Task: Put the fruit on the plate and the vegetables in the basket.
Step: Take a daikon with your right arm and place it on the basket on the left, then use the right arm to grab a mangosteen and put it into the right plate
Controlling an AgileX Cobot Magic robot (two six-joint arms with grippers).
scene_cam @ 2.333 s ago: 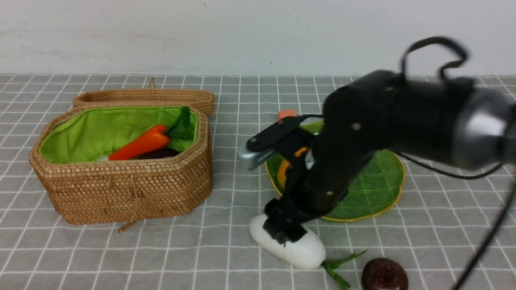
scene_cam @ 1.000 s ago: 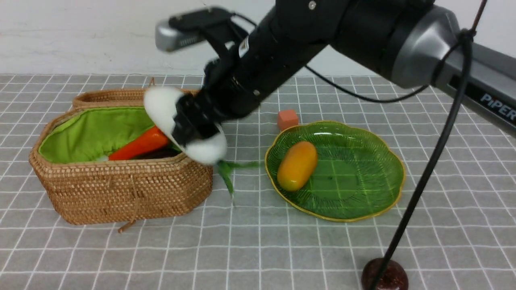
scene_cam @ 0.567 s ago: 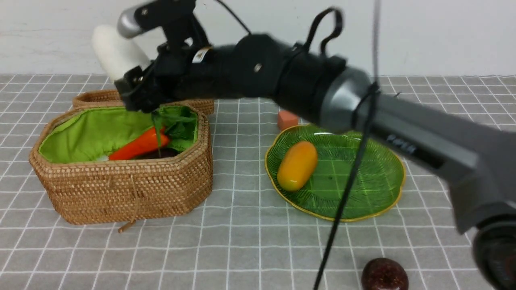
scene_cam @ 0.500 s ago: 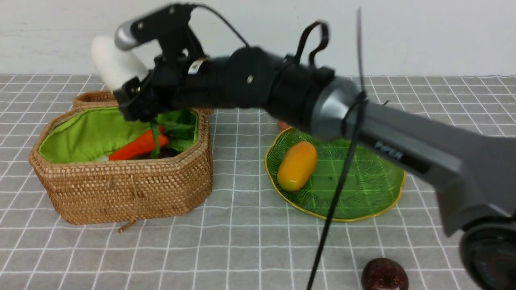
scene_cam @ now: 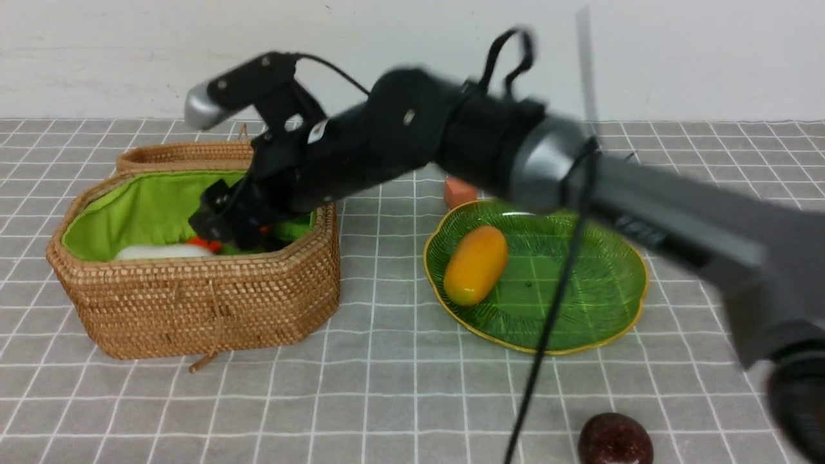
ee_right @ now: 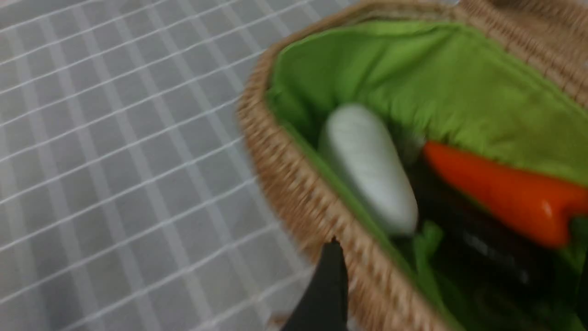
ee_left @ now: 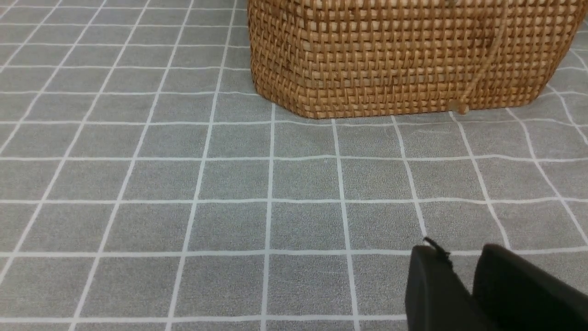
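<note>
As it hangs low over the open wicker top, right gripper [scene_cam: 222, 225]: jaws apart and empty; best lifted straight up, so the fingers clear the rim without dragging anything out.
Basket [scene_cam: 193, 303]: left of the front view, its lid [scene_cam: 180, 153] off, behind it.
Plate [scene_cam: 599, 290]: right of centre.
Radish [ee_right: 367, 170]: lying loose in the basket, beside the carrot [ee_right: 505, 193].
Mango [scene_cam: 475, 265]: on the plate's left part.
Maroon ball [scene_cam: 614, 439]: bottom edge, right, off the plate; likely next.
Left gripper [ee_left: 468, 294]: fingers part open, empty.
</note>
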